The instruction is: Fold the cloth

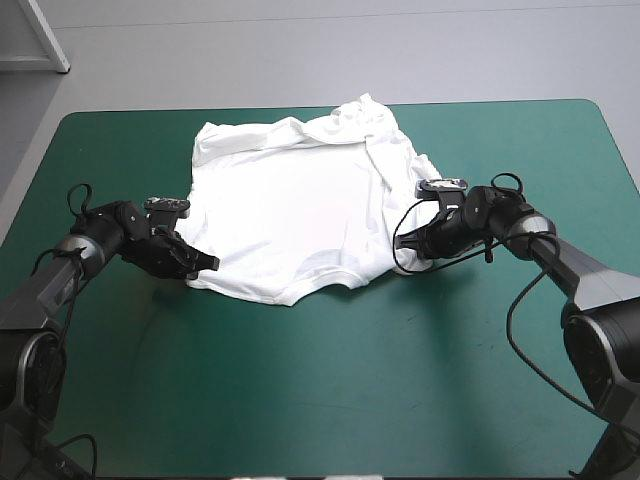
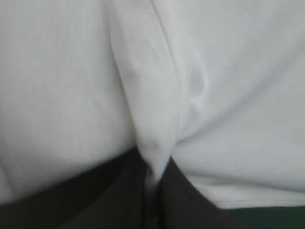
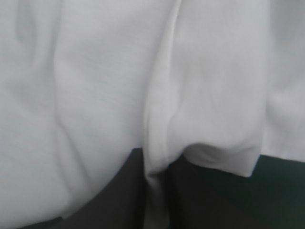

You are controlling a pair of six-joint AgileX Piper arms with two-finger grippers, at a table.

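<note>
While the single white T-shirt [image 1: 300, 200] lay spread mostly flat on the teal-green counter [image 1: 320, 400], the high view showed two tools working at its near shoulder edge, one at each near corner. The left tool [image 1: 203, 264] sat low at the shirt's near left corner. The right tool [image 1: 402, 262] sat low at the near right corner. Along the shirt's far edge and right side the cloth was rumpled into several folds.

Seen from the left wrist view, the T-shirt [image 2: 71, 95] filled nearly everything ahead of the left tool [image 2: 155, 167]. Its two black fingers [image 2: 119, 195] were all but closed, with one raised ridge of white cloth pinched between them. A thin strip of counter [image 2: 271, 217] showed just beside the shirt's edge.

Seen from the right wrist view, the T-shirt [image 3: 95, 95] again covered most of the field ahead of the right tool [image 3: 157, 169]. Its two black fingers [image 3: 119, 191] were likewise nearly together, closing on one vertical pleat of the cloth. A hemmed corner of the shirt hung just beside that pleat, with bare counter [image 3: 281, 191] next to it.
</note>
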